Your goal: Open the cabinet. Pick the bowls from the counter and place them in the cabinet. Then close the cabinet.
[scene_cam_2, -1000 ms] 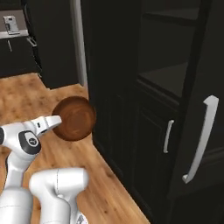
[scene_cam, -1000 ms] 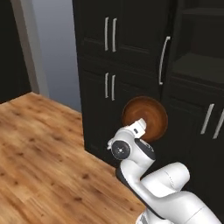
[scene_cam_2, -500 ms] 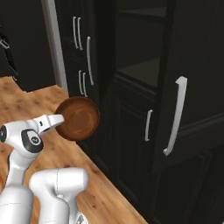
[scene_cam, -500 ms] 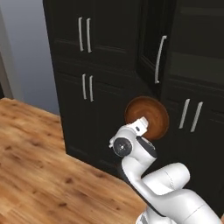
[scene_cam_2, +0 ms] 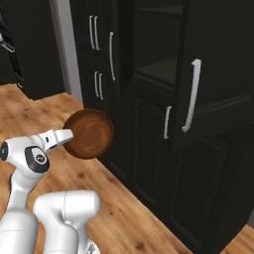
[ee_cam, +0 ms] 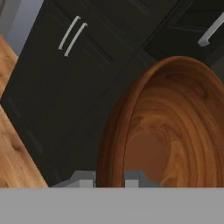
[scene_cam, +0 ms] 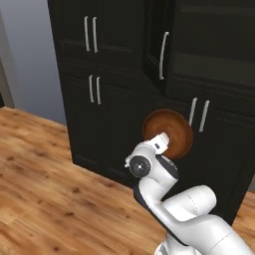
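A glossy reddish-brown wooden bowl (scene_cam: 169, 132) (scene_cam_2: 90, 133) (ee_cam: 175, 127) hangs in the air, tipped on its side in front of the arm. My gripper (scene_cam: 162, 141) (scene_cam_2: 68, 135) (ee_cam: 109, 178) is shut on its rim, one fingertip on each side of the wall. The tall black cabinet (scene_cam: 219, 45) (scene_cam_2: 158, 69) stands just beyond it with its doors swung open. Long white bar handles (scene_cam: 162, 55) (scene_cam_2: 191, 94) mark the doors, and dark inner shelves show between them. The bowl sits lower than the open shelf, level with the lower doors.
Below the open cabinet are shut lower doors with shorter handles (scene_cam: 198, 114) (scene_cam_2: 167, 121). More shut black doors (scene_cam: 89, 34) (scene_cam_2: 94, 32) stand to the left. Wooden floor (scene_cam: 45, 199) (scene_cam_2: 124, 218) spreads in front, with a grey wall (scene_cam: 25, 50) at far left.
The whole picture has shifted as the base drives: the cabinet front has slid left and the open cabinet now lies more squarely ahead. The bowl stays in the gripper, unmoved relative to the arm.
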